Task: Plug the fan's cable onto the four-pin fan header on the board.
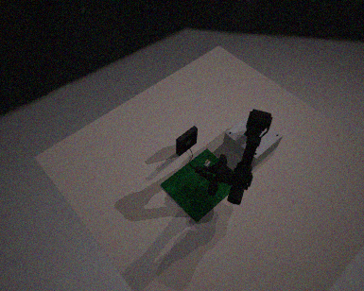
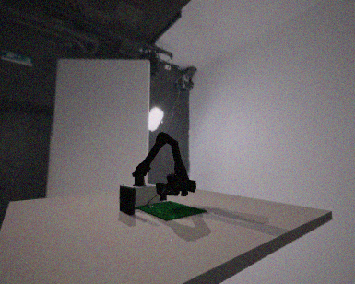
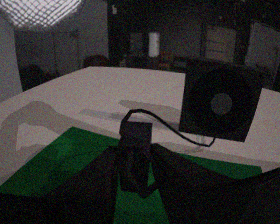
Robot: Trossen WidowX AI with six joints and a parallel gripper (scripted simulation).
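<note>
The black fan [image 1: 186, 140] [image 2: 127, 199] [image 3: 221, 104] stands upright beside the green board [image 1: 191, 200] [image 2: 168, 212] [image 3: 56, 155]. Its thin black cable [image 3: 163, 121] arches over to the dark plug [image 3: 136, 133]. My gripper [image 1: 198, 169] [image 3: 134, 151] is shut on the plug, which sticks out beyond the fingertips in the wrist view. In the exterior view the gripper is above the board. A small pale piece [image 1: 207, 162] shows on the board near the fingers; I cannot tell whether it is the header. The header's pins and the plug's underside cannot be made out.
The arm's pale base block [image 1: 270, 150] stands just behind the board. The fan is at the board's edge, with its cable running close to the fingers. The pale table top [image 1: 106, 128] [image 2: 80, 240] carries the arm's shadows. The light is dim and the pictures are grainy.
</note>
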